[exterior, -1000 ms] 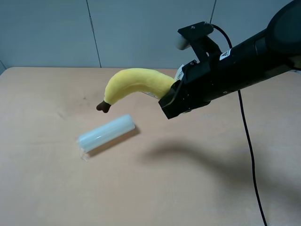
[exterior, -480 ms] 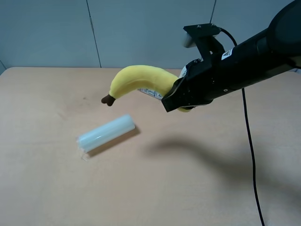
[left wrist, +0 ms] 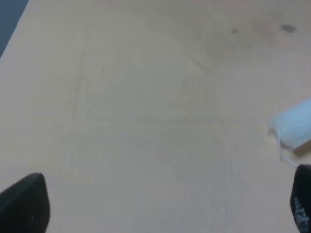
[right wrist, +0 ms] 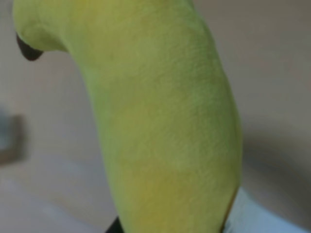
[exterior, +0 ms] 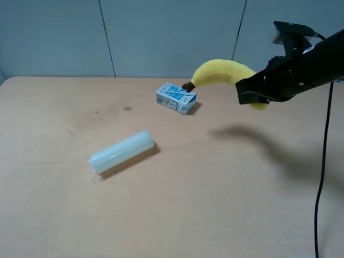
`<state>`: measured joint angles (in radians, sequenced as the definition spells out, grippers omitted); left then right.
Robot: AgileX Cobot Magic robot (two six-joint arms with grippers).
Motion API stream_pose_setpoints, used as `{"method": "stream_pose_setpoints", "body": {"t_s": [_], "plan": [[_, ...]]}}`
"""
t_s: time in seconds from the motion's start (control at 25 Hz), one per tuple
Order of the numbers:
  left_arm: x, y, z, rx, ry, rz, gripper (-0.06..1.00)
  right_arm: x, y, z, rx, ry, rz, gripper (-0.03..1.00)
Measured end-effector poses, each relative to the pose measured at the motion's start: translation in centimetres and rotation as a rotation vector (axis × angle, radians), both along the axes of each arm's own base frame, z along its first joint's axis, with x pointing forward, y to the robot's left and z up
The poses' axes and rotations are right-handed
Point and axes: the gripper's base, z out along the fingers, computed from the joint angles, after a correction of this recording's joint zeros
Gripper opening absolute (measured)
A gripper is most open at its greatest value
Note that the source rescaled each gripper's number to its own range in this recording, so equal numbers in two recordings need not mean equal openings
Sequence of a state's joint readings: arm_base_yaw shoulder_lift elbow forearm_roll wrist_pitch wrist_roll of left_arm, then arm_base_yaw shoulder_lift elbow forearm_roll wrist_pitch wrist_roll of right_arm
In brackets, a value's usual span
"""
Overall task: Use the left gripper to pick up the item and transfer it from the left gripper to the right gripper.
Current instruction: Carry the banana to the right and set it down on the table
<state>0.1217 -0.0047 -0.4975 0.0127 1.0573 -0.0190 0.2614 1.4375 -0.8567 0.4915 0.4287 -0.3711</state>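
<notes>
The yellow plush banana (exterior: 223, 72) hangs in the air at the upper right, with its brown stem tip (exterior: 188, 85) pointing left above the carton. My right gripper (exterior: 252, 97) is shut on the banana's other end. The banana fills the right wrist view (right wrist: 165, 111), so the jaws are hidden there. My left gripper (left wrist: 163, 204) is out of the exterior high view. The left wrist view shows its two dark fingertips (left wrist: 24, 204) far apart over bare table, open and empty.
A small blue-white carton (exterior: 176, 98) lies on the tan table (exterior: 188, 188) at the back middle. A translucent pale roll (exterior: 121, 152) lies left of centre and shows at the edge of the left wrist view (left wrist: 295, 127). A black cable (exterior: 322, 177) hangs at the right.
My right arm has moved right and slightly up with the banana in it, uncovering the carton behind it. The roll has not moved.
</notes>
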Motion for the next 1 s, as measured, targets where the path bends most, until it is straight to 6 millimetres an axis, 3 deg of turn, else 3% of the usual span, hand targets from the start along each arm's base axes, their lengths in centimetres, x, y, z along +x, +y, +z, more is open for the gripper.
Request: {"method": "stream_pose_setpoints", "body": {"t_s": [0.16, 0.32, 0.68, 1.0], "plan": [[0.0, 0.0, 0.0, 0.000, 0.000, 0.000, 1.00, 1.5, -3.1, -2.3, -0.045, 0.079, -0.078, 0.02], [0.0, 0.0, 0.0, 0.000, 0.000, 0.000, 1.00, 2.5, -4.7, -4.7, -0.075, 0.146, -0.106, 0.02], [0.0, 0.0, 0.0, 0.000, 0.000, 0.000, 1.00, 3.4, -5.0, -8.8, -0.102, 0.257, -0.114, 0.02], [0.0, 0.0, 0.0, 0.000, 0.000, 0.000, 1.00, 3.5, -5.0, -9.8, -0.109, 0.284, -0.113, 0.02]]}}
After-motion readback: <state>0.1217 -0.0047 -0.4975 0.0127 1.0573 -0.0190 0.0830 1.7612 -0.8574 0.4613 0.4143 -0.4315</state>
